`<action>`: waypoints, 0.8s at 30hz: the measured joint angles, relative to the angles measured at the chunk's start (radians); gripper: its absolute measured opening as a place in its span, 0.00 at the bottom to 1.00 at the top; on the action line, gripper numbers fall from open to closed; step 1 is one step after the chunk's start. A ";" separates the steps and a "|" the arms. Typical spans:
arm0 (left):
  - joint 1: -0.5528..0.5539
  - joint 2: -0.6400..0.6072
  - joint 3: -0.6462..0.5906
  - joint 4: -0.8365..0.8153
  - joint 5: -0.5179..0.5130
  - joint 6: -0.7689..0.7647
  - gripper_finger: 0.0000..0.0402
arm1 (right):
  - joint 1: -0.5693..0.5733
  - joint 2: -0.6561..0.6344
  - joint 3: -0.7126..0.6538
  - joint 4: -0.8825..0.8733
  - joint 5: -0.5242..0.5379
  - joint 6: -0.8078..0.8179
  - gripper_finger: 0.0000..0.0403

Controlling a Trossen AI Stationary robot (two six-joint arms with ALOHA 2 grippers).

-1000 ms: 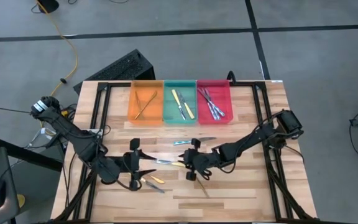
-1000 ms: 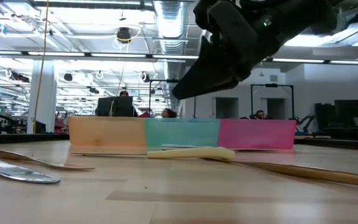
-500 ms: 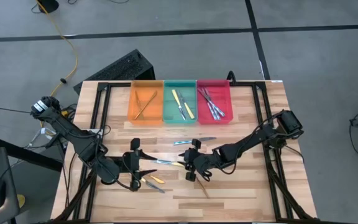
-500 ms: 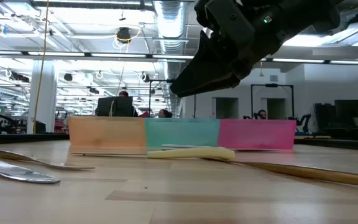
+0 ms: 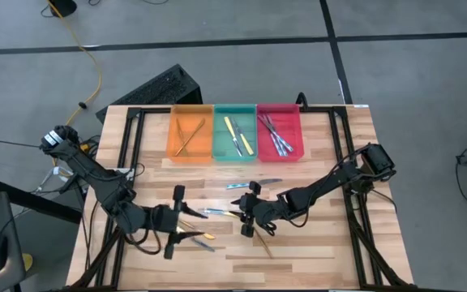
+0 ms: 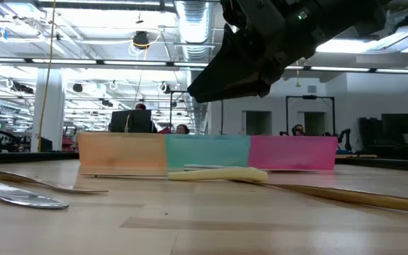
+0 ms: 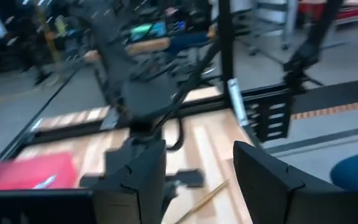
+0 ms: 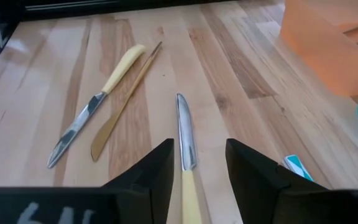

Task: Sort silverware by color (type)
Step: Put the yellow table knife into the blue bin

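Both dark arms reach in from the table's outer edges toward its middle, the left gripper [image 5: 175,221] with its fingers [image 7: 263,180] parted and holding nothing, the right gripper [image 5: 246,212] facing it close by, its own fingers [image 8: 157,169] likewise apart and empty.

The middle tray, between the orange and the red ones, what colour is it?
Green, a teal shade; the middle tray shows best in the high view.

The right gripper [image 8: 194,168] hides the yellow-handled knife's [image 8: 184,134] handle; the left wrist view is blurred.
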 joint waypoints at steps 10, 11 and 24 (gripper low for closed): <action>-0.132 -0.014 0.000 0.078 -0.114 0.188 0.43 | -0.008 0.000 0.000 0.000 0.000 -0.001 0.42; -0.144 -0.018 0.000 0.080 -0.116 0.193 0.43 | -0.008 0.000 0.000 0.001 0.000 -0.001 0.42; -0.173 -0.154 -0.011 0.077 -0.098 0.234 0.43 | -0.001 0.000 0.000 0.053 0.000 0.015 0.42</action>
